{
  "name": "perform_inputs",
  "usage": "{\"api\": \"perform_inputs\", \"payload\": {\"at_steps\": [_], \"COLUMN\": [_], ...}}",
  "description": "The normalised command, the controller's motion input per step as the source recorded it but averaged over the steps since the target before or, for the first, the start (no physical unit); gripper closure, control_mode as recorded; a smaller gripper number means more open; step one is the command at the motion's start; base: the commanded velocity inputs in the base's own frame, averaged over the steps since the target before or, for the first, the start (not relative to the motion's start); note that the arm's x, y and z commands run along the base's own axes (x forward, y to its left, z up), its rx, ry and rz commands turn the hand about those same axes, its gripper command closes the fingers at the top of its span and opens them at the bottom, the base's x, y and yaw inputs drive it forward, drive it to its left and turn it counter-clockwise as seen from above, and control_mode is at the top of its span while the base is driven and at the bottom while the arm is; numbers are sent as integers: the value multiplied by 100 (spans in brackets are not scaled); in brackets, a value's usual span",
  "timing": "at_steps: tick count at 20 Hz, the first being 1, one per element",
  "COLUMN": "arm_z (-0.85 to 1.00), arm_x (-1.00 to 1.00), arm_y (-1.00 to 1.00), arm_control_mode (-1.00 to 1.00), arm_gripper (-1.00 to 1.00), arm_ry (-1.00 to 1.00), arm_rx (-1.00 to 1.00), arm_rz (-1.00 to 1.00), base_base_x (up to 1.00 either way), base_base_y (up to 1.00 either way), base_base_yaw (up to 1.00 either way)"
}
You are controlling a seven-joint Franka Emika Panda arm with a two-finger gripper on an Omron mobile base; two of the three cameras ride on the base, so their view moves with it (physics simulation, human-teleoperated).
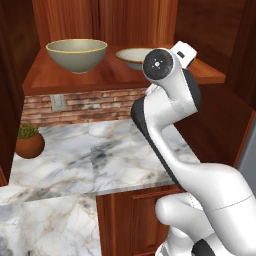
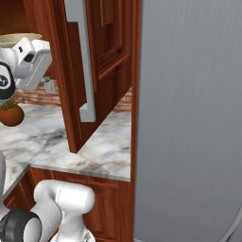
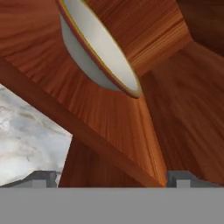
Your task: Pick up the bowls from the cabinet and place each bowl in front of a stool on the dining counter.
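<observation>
Two bowls on the cabinet shelf [image 1: 100, 75]: grey-olive bowl [image 1: 77, 54] toward its left end, cream bowl [image 1: 134, 57] toward its right, well apart. Jaws wide open, empty, just in front of the cream bowl. Plant pot [image 1: 29, 142] on the countertop [image 1: 100, 160] below the shelf.

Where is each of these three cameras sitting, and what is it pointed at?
Left base view: behind the arm on its left, facing the cabinet shelf with the grey-olive bowl and cream bowl.
Right base view: behind on the right, facing a cabinet door; the arm shows at left.
Hand view: on the hand, facing the cream bowl; open gripper fingertips below.
Shared: both base views show the plant pot.
</observation>
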Motion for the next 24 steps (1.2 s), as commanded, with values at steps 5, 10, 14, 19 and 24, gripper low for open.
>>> {"api": "perform_inputs", "payload": {"at_steps": [5,10,14,19,24], "arm_z": [25,0,0,0,0], "arm_x": [3,14,28,35,40], "arm_y": [11,7,14,7,0], "arm_control_mode": [-100,-100,-100,-100,-100], "arm_gripper": [-100,-100,-100,-100,-100], "arm_ry": [6,0,0,1,5], "arm_rx": [-15,0,0,-1,0], "arm_rz": [2,0,0,2,10], "base_base_x": [0,0,0,0,0], "base_base_y": [0,0,0,0,0], "base_base_yaw": [0,0,0,0,0]}}
